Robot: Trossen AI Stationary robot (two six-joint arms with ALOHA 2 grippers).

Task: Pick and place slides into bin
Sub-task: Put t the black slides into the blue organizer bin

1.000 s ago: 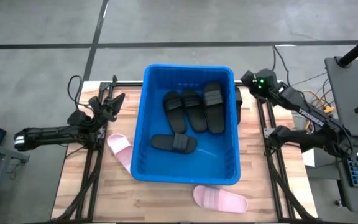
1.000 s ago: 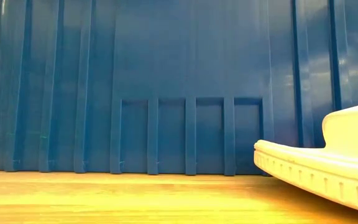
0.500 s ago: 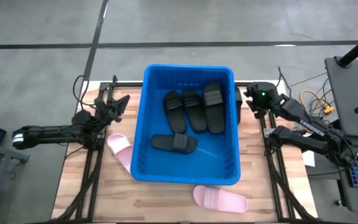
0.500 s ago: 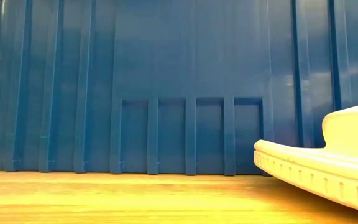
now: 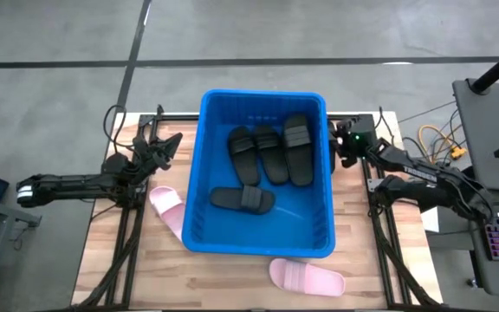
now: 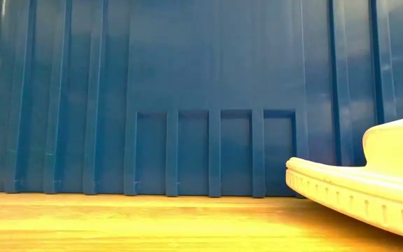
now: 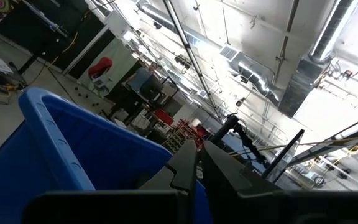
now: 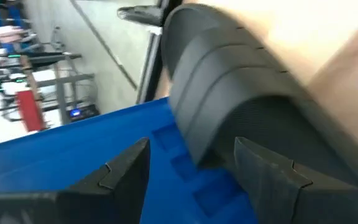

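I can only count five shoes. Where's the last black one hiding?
In the high view, the fifth black slide lies on the table right of the bin, against its far-right wall, just ahead of the open right gripper.

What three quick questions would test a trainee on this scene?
1. How many slides lie in the bin?
2. True or false: both pink slides lie on the table, outside the bin.
3. The left end effector is shut. The right end effector is: A open; B shut on a pink slide; C out of view.
Key: 1 four; 2 true; 3 A.
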